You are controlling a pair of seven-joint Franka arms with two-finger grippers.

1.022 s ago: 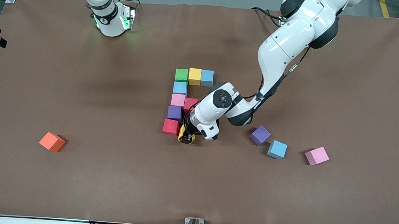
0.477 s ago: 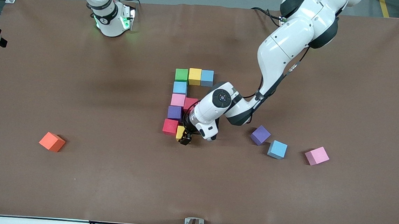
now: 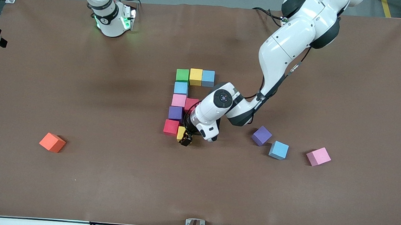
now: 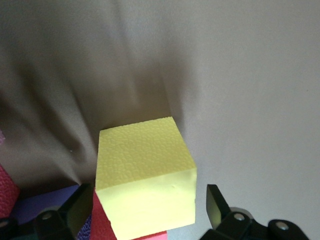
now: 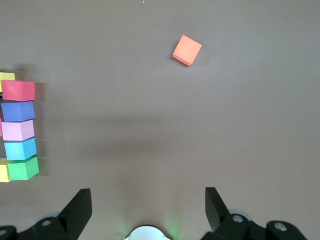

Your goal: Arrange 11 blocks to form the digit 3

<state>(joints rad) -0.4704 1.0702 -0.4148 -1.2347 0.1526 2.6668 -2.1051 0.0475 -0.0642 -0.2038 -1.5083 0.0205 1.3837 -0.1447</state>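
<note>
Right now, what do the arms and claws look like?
Both arms are glossy white with rounded shells. The left arm has black joint bands, a round dark cap at the wrist and black cables along it. The right arm shows a black band and green lights. The left claw and right claw have black fingers.

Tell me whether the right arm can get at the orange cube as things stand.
Probably yes: the right gripper waits open at its base, and the orange cube sits alone toward that arm's end of the table, nothing beside it; whether the arm reaches that far is uncertain.
</note>
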